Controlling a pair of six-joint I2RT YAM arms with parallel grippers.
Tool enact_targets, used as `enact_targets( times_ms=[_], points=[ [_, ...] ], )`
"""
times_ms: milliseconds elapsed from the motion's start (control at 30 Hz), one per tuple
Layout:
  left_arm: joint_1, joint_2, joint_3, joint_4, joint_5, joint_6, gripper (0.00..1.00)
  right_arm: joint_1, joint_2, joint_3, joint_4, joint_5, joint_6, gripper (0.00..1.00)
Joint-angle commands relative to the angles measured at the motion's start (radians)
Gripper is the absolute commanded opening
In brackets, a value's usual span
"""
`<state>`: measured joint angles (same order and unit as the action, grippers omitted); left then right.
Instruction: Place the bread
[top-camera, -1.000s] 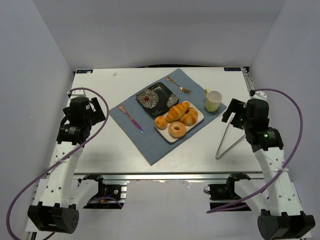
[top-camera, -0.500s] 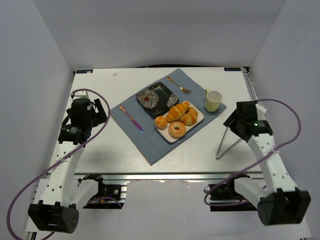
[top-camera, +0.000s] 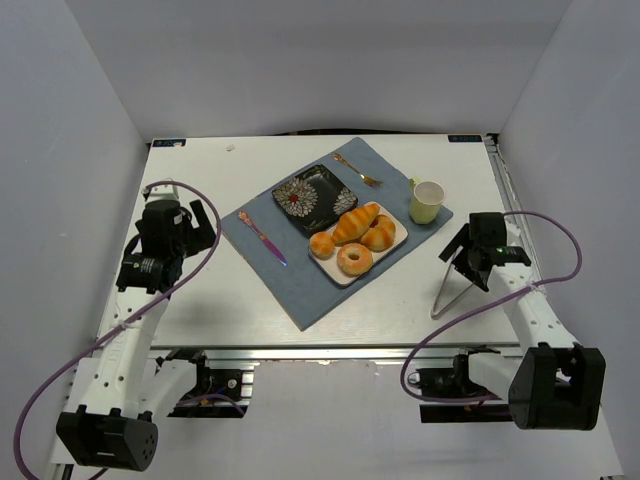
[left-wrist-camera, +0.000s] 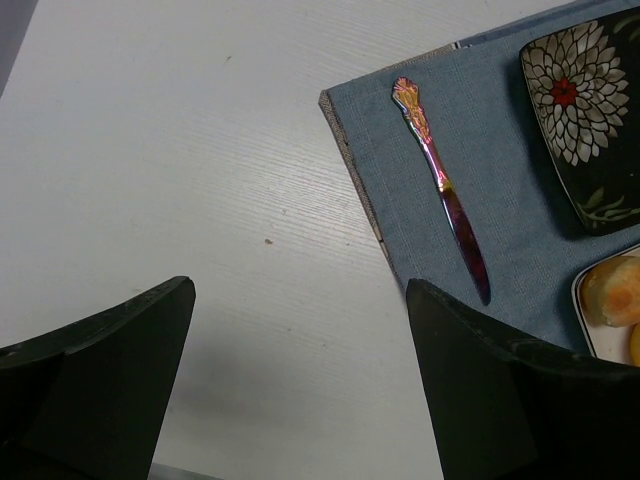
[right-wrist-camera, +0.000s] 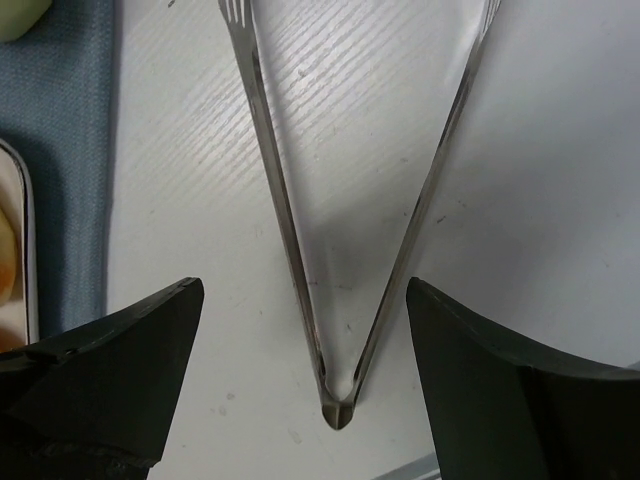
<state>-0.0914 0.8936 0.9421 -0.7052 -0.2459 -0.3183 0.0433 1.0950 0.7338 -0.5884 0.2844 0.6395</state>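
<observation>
- The left claw (left-wrist-camera: 298, 290) is standing wide open and gripping nothing above bare worktop (left-wrist-camera: 150, 150). A knife (left-wrist-camera: 445, 197) is lying ahead of it on the blue mat (left-wrist-camera: 500, 120).
- The bread (top-camera: 354, 259), a ring bun, is sitting on the white tray (top-camera: 403, 237), well to the left of the right claw and snug beside other rolls. It is probably light, soft and easily crushed, so a gentle pinch across the ring seems best.
- The right claw (right-wrist-camera: 302, 290) is gaping open, straddling the tongs (right-wrist-camera: 285, 240) lying beneath it.
- Neither wrist camera is showing the whole bread, and its underside is hidden.
</observation>
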Motion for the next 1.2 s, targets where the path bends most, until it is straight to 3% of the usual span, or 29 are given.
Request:
enact_targets(
  times_ms=[0, 667, 767, 833, 900, 1033, 1167],
  points=[
    [-0.002, -0.001, -0.003, 0.003, 0.007, 0.008, 0.98, -0.032, 0.031, -0.036, 0.077, -0.036, -0.040, 0.89],
    [-0.002, 0.022, -0.023, 0.009, -0.018, 0.008, 0.98, -0.031, 0.287, -0.114, 0.269, -0.030, -0.127, 0.89],
    [-0.002, 0.027, -0.029, 0.012, -0.030, 0.013, 0.98, -0.031, 0.302, -0.122, 0.277, -0.024, -0.132, 0.86],
    [-0.002, 0.030, -0.029, 0.007, -0.041, 0.019, 0.98, -0.033, 0.299, -0.129, 0.282, -0.021, -0.127, 0.76],
    [-0.002, 0.033, -0.031, 0.006, -0.046, 0.022, 0.98, -0.033, 0.299, -0.126, 0.282, -0.019, -0.124, 0.74],
    [-0.002, 0.031, -0.028, -0.002, -0.056, 0.027, 0.98, -0.058, 0.302, -0.120, 0.269, -0.004, -0.101, 0.80],
    [-0.002, 0.024, -0.022, -0.010, -0.067, 0.031, 0.98, -0.060, 0.313, -0.114, 0.254, -0.007, -0.077, 0.78]
  ],
)
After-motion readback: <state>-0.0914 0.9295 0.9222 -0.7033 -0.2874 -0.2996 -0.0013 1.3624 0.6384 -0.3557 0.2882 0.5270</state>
